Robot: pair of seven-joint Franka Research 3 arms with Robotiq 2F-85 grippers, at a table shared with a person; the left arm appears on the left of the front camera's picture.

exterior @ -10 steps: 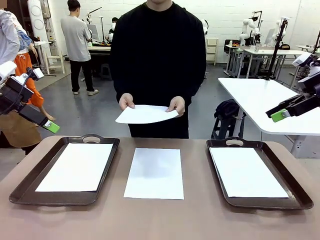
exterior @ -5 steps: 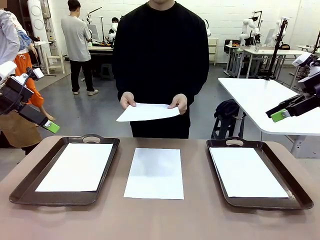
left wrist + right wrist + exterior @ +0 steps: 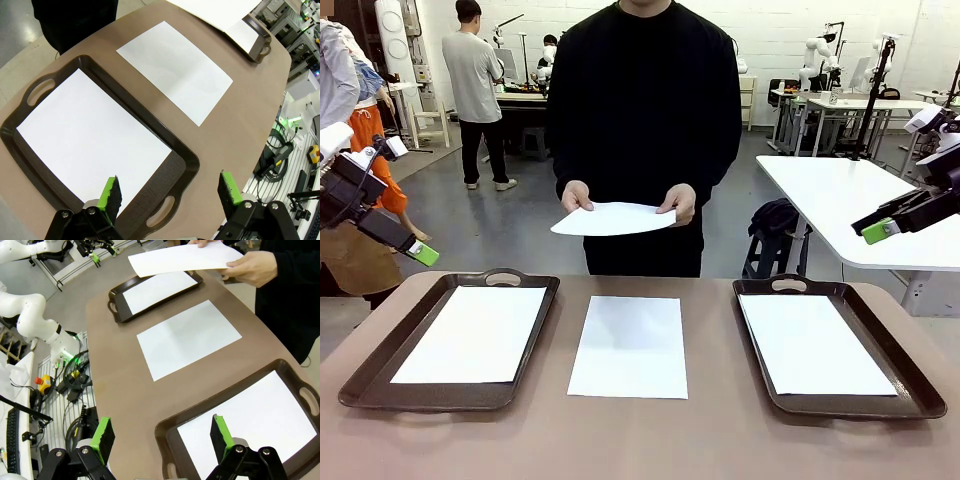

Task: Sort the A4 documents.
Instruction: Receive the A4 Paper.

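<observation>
One white A4 document (image 3: 628, 346) lies flat on the table's middle, also seen in the left wrist view (image 3: 175, 70) and the right wrist view (image 3: 188, 338). Another sheet (image 3: 472, 333) lies in the left brown tray (image 3: 535, 345), and a third (image 3: 815, 345) in the right brown tray (image 3: 900, 365). The person at the far side holds a further sheet (image 3: 612, 219) in both hands above the far edge. My left gripper (image 3: 170, 187) hangs open, high over the left tray (image 3: 182, 165). My right gripper (image 3: 160, 432) is open, high over the right tray (image 3: 167, 432).
The brown table (image 3: 640, 440) has bare room in front of the trays and between them. A white table (image 3: 850, 200) stands at the back right. Other people stand farther off at the back left.
The person has barely moved the held sheet. Both arms have stayed still.
</observation>
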